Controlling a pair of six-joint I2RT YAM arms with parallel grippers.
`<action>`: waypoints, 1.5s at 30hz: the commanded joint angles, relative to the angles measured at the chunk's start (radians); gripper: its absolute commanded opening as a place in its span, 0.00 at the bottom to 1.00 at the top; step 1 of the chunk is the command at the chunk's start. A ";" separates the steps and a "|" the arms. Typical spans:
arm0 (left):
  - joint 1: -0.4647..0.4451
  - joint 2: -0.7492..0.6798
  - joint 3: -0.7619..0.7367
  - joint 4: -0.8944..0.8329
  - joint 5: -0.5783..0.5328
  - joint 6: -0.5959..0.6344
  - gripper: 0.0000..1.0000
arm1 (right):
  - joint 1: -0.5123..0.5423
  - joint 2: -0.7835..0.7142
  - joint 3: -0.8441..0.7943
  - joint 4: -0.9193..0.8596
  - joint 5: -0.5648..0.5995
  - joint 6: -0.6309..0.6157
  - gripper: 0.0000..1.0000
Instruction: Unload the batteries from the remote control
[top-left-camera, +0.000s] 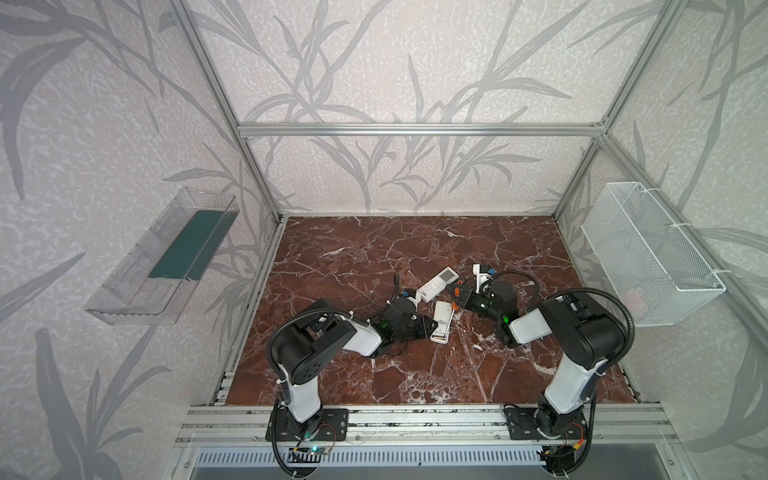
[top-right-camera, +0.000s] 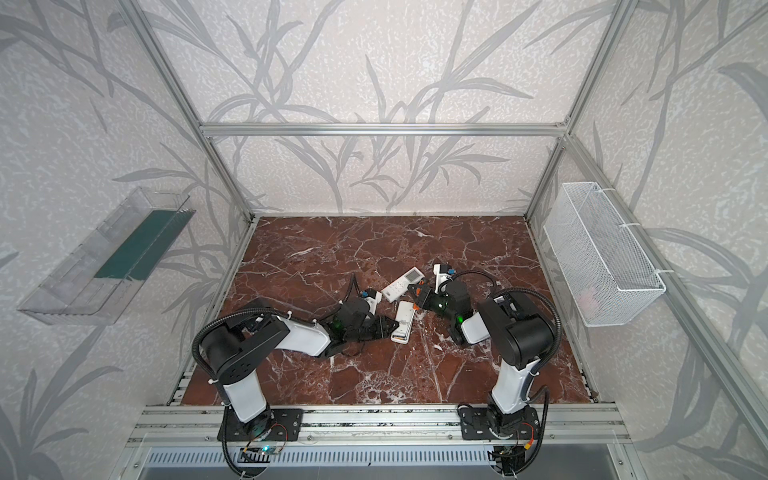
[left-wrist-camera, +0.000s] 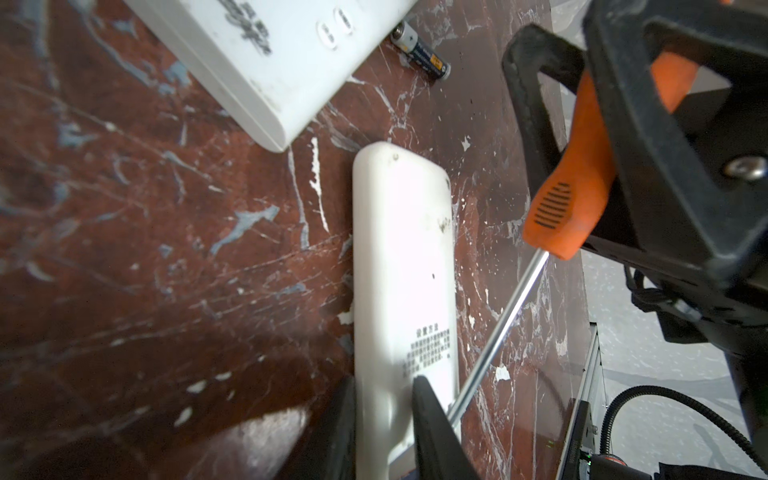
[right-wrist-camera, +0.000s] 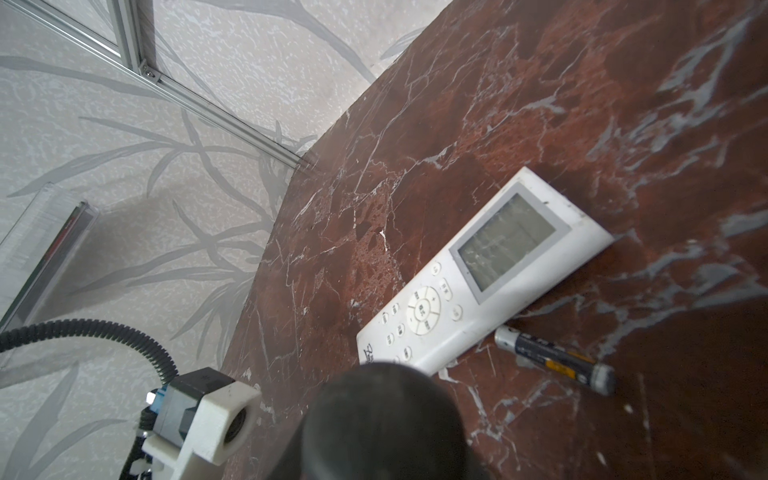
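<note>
While one dark battery (right-wrist-camera: 555, 359) lies loose on the red marble tabletop (top-left-camera: 353, 257), a little past the free end of the face-down remote (left-wrist-camera: 403, 270), that remote is what both arms crowd around. White, with a block of small print on its back, it lies flat near the middle of the tabletop. The left gripper (left-wrist-camera: 386, 432) has its two black fingers (left-wrist-camera: 432, 428) closed on the end nearest the robot, one on each long side. Whether a battery sits inside I honestly can't tell, since the fingers hide that end.

The right gripper (left-wrist-camera: 582, 124) sits on the other side of the face-down remote. Its fingers (left-wrist-camera: 534, 124) are clamped on the orange handle of a screwdriver (left-wrist-camera: 569, 199), whose steel shaft slants down beside the remote toward the held end.

Past the free end a second remote (right-wrist-camera: 478, 282) lies face up, with the loose battery just beside its long edge. Well off to the right of the face-down remote a white mesh basket (top-left-camera: 640, 249) hangs on the wall, and well off to its left a clear tray (top-left-camera: 137, 266).
</note>
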 joint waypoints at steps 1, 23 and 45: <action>-0.003 0.047 -0.015 -0.121 -0.005 -0.015 0.26 | 0.006 0.074 0.000 0.108 -0.009 0.066 0.00; -0.003 0.049 -0.012 -0.114 0.007 -0.008 0.26 | 0.014 -0.073 -0.016 0.011 0.047 0.000 0.00; -0.003 0.043 -0.008 -0.112 0.015 -0.001 0.26 | 0.064 -0.095 0.020 -0.033 0.054 -0.007 0.00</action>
